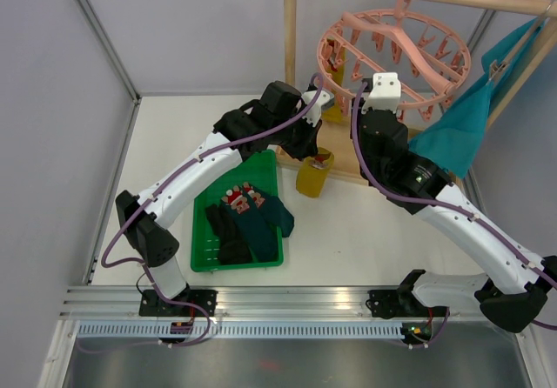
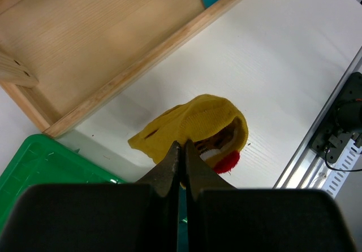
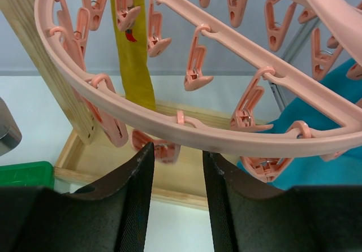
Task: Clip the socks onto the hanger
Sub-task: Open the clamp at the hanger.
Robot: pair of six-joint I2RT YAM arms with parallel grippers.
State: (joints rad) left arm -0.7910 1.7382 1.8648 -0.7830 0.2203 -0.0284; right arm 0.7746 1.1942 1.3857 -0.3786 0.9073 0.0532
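Note:
My left gripper (image 1: 310, 149) is shut on a mustard yellow sock (image 1: 315, 174) and holds it above the table beside the wooden rack base. In the left wrist view the jaws (image 2: 182, 146) pinch the sock's (image 2: 195, 122) edge; a red-and-white patch shows inside it. The pink ring hanger (image 1: 393, 56) hangs from the wooden bar. My right gripper (image 1: 383, 83) is open just under its near rim (image 3: 186, 122), with a clip peg (image 3: 167, 150) between the fingers, not gripped. Another yellow sock (image 3: 133, 60) hangs clipped at the ring's far side. Dark teal, black and red-and-white socks (image 1: 248, 218) lie in the green basket.
The green basket (image 1: 202, 249) sits front left of the rack. The wooden frame rack (image 1: 290, 49) with its tray base (image 2: 85, 43) stands behind. A large teal cloth (image 1: 470, 114) hangs on the right. Grey walls enclose the table.

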